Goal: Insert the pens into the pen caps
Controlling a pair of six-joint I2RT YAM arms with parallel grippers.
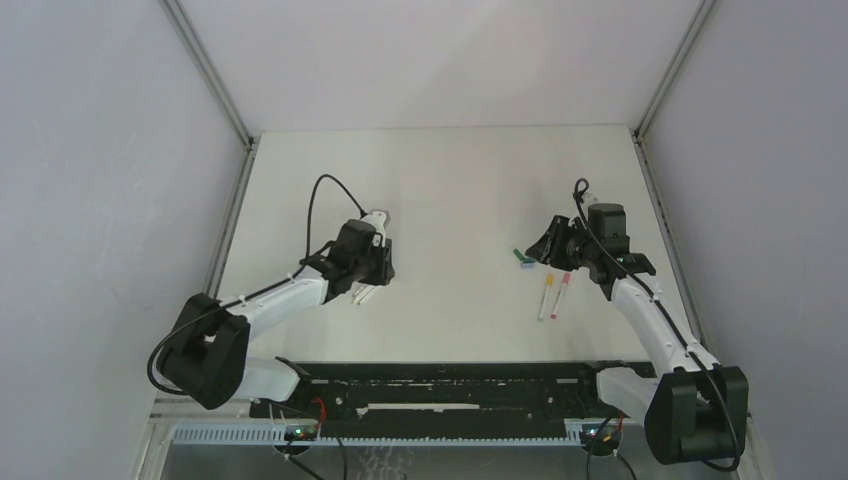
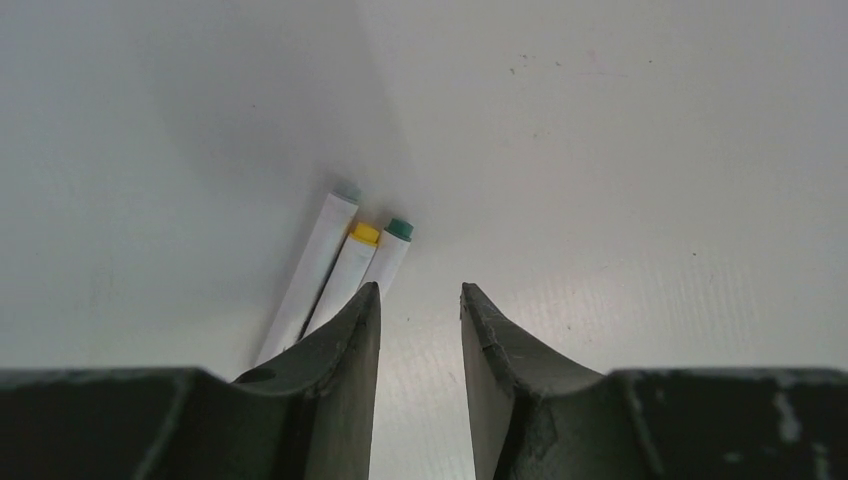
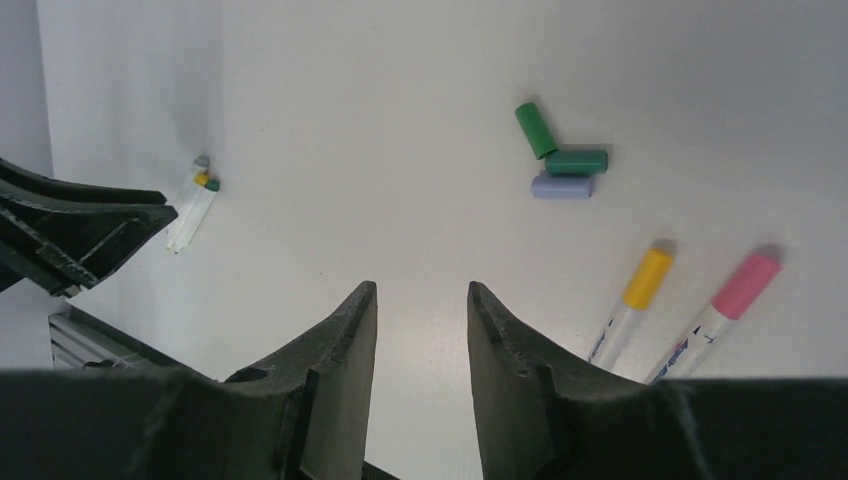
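The right wrist view best sorts out the colours for us. It shows three loose caps (image 3: 577, 161), stubby smooth plastic tubes, two green and one pale blue, bunched and touching. Just beside the caps lie a yellow-capped pen (image 3: 647, 278) and a pink-capped pen (image 3: 745, 285). Well away from the caps, three slim white pens (image 2: 345, 275) lie side by side on the matte table (image 2: 650, 200). They slip behind one finger (image 2: 350, 335) of the left gripper (image 2: 420, 295), and none sits in the gap. The right gripper (image 3: 420, 295) hangs near the caps. Both grippers have their fingers partway apart and grip nothing.
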